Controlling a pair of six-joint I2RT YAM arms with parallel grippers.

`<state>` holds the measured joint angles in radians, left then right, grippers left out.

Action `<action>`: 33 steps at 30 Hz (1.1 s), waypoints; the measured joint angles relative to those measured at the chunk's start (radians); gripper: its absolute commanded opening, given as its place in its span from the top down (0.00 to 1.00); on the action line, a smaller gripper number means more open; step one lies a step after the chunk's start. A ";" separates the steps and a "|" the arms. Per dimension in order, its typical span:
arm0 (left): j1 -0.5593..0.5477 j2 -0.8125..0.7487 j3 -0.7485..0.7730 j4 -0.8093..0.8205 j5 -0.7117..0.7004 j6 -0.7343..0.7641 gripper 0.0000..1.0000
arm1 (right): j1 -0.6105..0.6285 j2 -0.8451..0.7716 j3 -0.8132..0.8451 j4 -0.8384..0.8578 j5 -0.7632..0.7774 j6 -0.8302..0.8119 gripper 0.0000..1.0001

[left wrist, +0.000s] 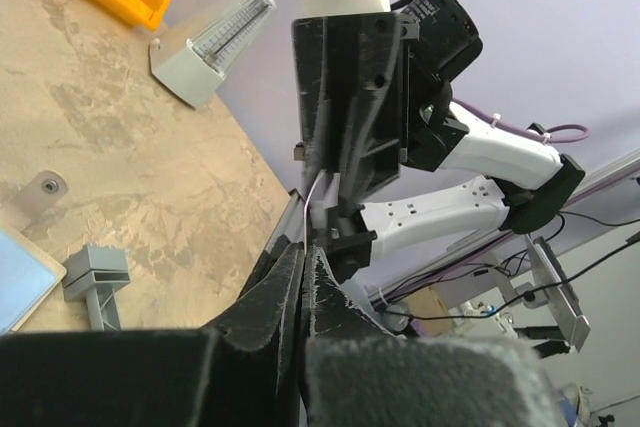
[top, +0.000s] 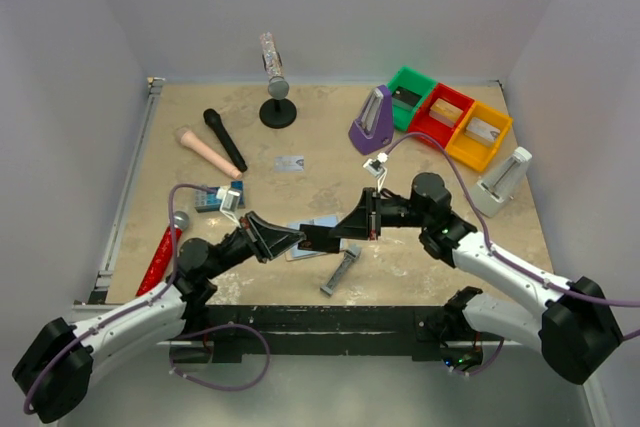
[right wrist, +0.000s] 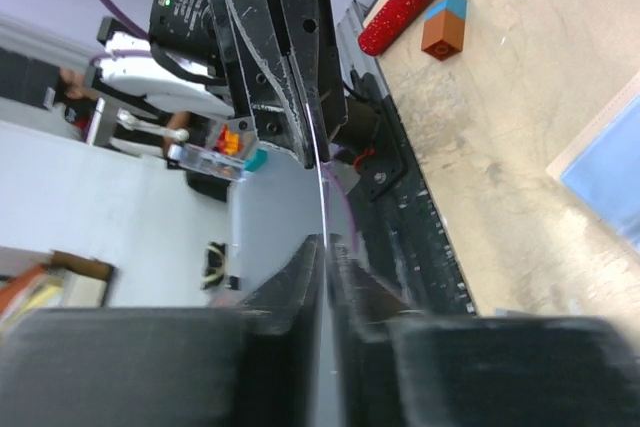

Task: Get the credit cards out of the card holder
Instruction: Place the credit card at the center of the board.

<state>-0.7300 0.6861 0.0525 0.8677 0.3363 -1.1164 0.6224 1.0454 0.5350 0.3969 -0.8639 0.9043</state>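
The table carries the open card holder at centre. Directly above it, the left gripper is closed and the right gripper is opening at opposite ends of one credit card, held edge-on. The card is judged light, stiff and slick, so pinch its flat faces near an edge.

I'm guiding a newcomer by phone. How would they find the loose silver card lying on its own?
Find the round black stand at the back of the tan table. Just in front of it, toward the near edge, a small silver-grey card lies flat. It lies alone, right of the black microphone, and is far thinner and paler.
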 measured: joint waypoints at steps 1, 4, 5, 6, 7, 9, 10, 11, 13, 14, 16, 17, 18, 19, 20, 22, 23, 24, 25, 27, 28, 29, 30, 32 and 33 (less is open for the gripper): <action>0.000 0.002 0.000 0.004 0.000 0.000 1.00 | 0.000 0.000 0.006 -0.016 0.002 -0.006 0.40; 0.000 -0.006 0.000 -0.011 -0.008 0.001 1.00 | 0.000 -0.021 0.026 -0.104 0.020 -0.049 0.11; 0.000 -0.020 0.000 -0.029 -0.017 0.003 1.00 | -0.001 -0.050 0.038 -0.167 0.046 -0.085 0.10; 0.000 -0.039 0.002 -0.058 -0.030 0.009 1.00 | -0.001 -0.090 0.054 -0.250 0.077 -0.125 0.10; 0.000 -0.058 0.006 -0.090 -0.044 0.016 1.00 | -0.001 -0.138 0.074 -0.336 0.115 -0.166 0.09; 0.000 -0.095 0.047 -0.220 -0.095 0.045 1.00 | -0.002 -0.230 0.117 -0.476 0.187 -0.238 0.07; 0.000 -0.100 0.079 -0.280 -0.124 0.063 1.00 | -0.002 -0.286 0.146 -0.551 0.236 -0.278 0.05; 0.002 -0.095 0.105 -0.320 -0.145 0.076 1.00 | -0.002 -0.326 0.165 -0.597 0.267 -0.304 0.02; 0.009 -0.044 0.193 -0.425 -0.199 0.110 1.00 | -0.002 -0.388 0.192 -0.674 0.326 -0.346 0.01; 0.019 -0.006 0.232 -0.457 -0.212 0.121 1.00 | -0.002 -0.413 0.199 -0.702 0.349 -0.363 0.01; 0.053 0.108 0.317 -0.504 -0.220 0.142 1.00 | -0.002 -0.443 0.201 -0.752 0.382 -0.386 0.01; 0.079 0.190 0.362 -0.517 -0.220 0.152 1.00 | -0.002 -0.445 0.200 -0.775 0.394 -0.391 0.01; 0.094 0.245 0.385 -0.523 -0.221 0.159 1.00 | -0.002 -0.443 0.193 -0.793 0.404 -0.395 0.01; 0.113 0.314 0.413 -0.544 -0.224 0.166 1.00 | -0.002 -0.444 0.182 -0.809 0.410 -0.399 0.01; 0.127 0.370 0.431 -0.563 -0.229 0.172 1.00 | -0.002 -0.444 0.168 -0.822 0.411 -0.402 0.01; 0.149 0.467 0.463 -0.605 -0.236 0.192 1.00 | -0.002 -0.447 0.140 -0.851 0.411 -0.411 0.01; 0.156 0.510 0.481 -0.620 -0.236 0.200 1.00 | -0.002 -0.449 0.127 -0.861 0.411 -0.415 0.01; 0.165 0.559 0.507 -0.632 -0.234 0.211 1.00 | -0.002 -0.452 0.115 -0.871 0.411 -0.420 0.02; 0.170 0.597 0.531 -0.639 -0.233 0.220 1.00 | -0.002 -0.453 0.108 -0.883 0.411 -0.426 0.02; 0.179 0.682 0.608 -0.665 -0.232 0.242 1.00 | -0.002 -0.458 0.101 -0.898 0.411 -0.436 0.02; 0.181 0.720 0.649 -0.672 -0.232 0.251 1.00 | -0.002 -0.460 0.100 -0.903 0.411 -0.441 0.02; 0.185 0.753 0.688 -0.671 -0.229 0.262 1.00 | -0.002 -0.463 0.100 -0.906 0.411 -0.444 0.02; 0.187 0.781 0.724 -0.668 -0.225 0.269 1.00 | -0.002 -0.463 0.100 -0.906 0.411 -0.449 0.02; 0.193 0.829 0.785 -0.661 -0.212 0.277 1.00 | -0.002 -0.465 0.097 -0.906 0.410 -0.453 0.02; 0.195 0.857 0.817 -0.658 -0.205 0.282 1.00 | -0.002 -0.466 0.095 -0.905 0.409 -0.454 0.02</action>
<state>-0.5354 1.5429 0.8696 0.2092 0.1314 -0.8349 0.6209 0.5797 0.6300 -0.5079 -0.4545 0.4507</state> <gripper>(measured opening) 0.015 0.982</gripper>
